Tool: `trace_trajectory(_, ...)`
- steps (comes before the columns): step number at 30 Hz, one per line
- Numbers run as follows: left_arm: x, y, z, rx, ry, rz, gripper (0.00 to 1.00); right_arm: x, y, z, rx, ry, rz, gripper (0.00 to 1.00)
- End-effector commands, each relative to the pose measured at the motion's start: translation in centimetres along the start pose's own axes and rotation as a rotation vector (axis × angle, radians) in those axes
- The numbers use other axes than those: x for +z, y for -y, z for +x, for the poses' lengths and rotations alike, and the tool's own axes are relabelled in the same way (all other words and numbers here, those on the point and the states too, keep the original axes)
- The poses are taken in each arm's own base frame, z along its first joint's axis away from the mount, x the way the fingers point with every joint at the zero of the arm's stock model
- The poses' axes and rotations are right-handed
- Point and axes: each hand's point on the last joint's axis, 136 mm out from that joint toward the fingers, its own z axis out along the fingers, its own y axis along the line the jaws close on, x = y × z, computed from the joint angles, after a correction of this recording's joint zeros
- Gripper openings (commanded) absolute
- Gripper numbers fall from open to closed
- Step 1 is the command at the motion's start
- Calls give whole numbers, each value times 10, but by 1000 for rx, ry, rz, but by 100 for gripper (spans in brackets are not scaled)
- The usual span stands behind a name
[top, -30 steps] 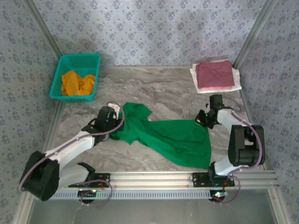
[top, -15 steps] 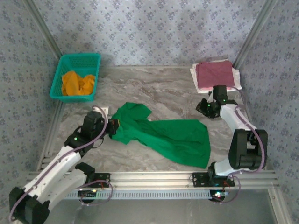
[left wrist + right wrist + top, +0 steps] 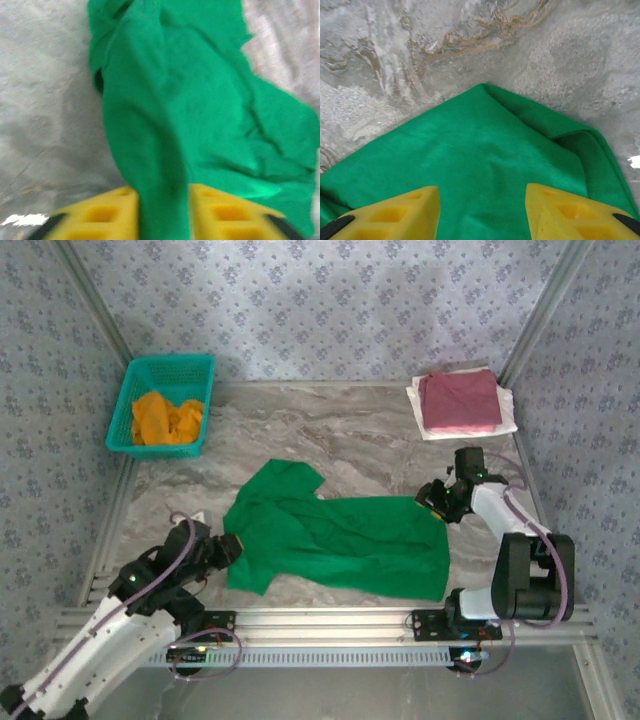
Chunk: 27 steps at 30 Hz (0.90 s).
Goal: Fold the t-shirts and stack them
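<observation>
A bright green t-shirt (image 3: 340, 538) lies spread across the middle of the table. My left gripper (image 3: 228, 547) is at its near-left edge. In the left wrist view the yellow fingers (image 3: 102, 215) stand parted, and a ridge of the green t-shirt (image 3: 165, 150) runs between them; my left gripper (image 3: 162, 190) is open. My right gripper (image 3: 431, 498) hovers at the shirt's far-right corner. It (image 3: 482, 189) is open over the flat green cloth (image 3: 470, 150), clamping nothing. A folded maroon-pink t-shirt (image 3: 460, 400) rests on a white one (image 3: 510, 424) at the back right.
A teal mesh basket (image 3: 136, 373) at the back left holds a crumpled orange t-shirt (image 3: 167, 418). Bare marble table (image 3: 350, 435) lies behind the green shirt. An aluminium rail (image 3: 350, 622) runs along the near edge. Patterned walls close in three sides.
My left arm drew back toward the near left, dragging the shirt's left end and flattening it. Both grippers went from shut to open. The right gripper came back to the shirt's corner.
</observation>
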Motion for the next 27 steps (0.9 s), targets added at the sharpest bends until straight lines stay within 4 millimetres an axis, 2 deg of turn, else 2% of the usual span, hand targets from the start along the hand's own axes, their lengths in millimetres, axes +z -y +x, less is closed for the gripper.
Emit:
trace_trajectory(1, -28, 29, -37, 101, 128, -52, 60, 7, -1, -1, -7, -26, 6, 52)
trace_trajectory(2, -37, 48, -51, 179, 178, -49, 60, 8, -1, -2, -9, -24, 5, 52)
trace_trajectory(4, -57, 80, -79, 300, 286, -60, 53, 7, -4, -5, -11, -15, 0, 52)
trace_trajectory(5, -64, 104, -90, 366, 328, -33, 52, 5, -4, -5, -12, -15, 3, 52)
trace_trajectory(6, -66, 125, -100, 421, 358, -11, 56, 2, -3, -5, -19, -12, 10, 53)
trace_trajectory(7, -63, 138, -108, 451, 374, -15, 57, 0, -1, -5, -20, -6, 21, 53)
trace_trajectory(8, -53, 148, -117, 469, 360, -30, 54, -3, 1, -3, -20, -3, 32, 53)
trace_trajectory(9, -31, 154, -124, 471, 285, -16, 51, -5, 3, -1, -19, 6, 36, 53)
trace_trajectory(10, -8, 155, -125, 441, 184, 9, 51, -6, 4, 1, -17, 10, 39, 53)
trace_trajectory(11, 21, 148, -128, 391, 81, -2, 51, -7, 5, 3, -12, 14, 36, 53)
trace_trajectory(12, 47, 148, -134, 380, 36, 2, 44, -7, 5, 6, -5, 12, 29, 53)
trace_trajectory(13, 65, 147, -136, 410, 22, -15, 42, -5, 6, 9, 2, 12, 25, 53)
trace_trajectory(14, 85, 145, -138, 449, 25, -30, 44, -1, 6, 12, 10, 14, 18, 53)
trace_trajectory(15, 103, 146, -143, 472, 31, -31, 53, 3, 7, 14, 18, 12, 10, 53)
trace_trajectory(16, 117, 148, -146, 505, 27, -24, 60, 5, 6, 15, 27, 8, 0, 53)
trace_trajectory(20, 168, 147, -149, 601, -94, -112, 67, 8, -4, 15, 24, 12, -22, 53)
trace_trajectory(24, 210, 128, -143, 680, -142, -184, 69, 6, -7, 16, -3, 30, -13, 53)
trace_trajectory(27, 232, 118, -148, 702, -165, -227, 62, 6, -10, 17, -4, 24, -24, 53)
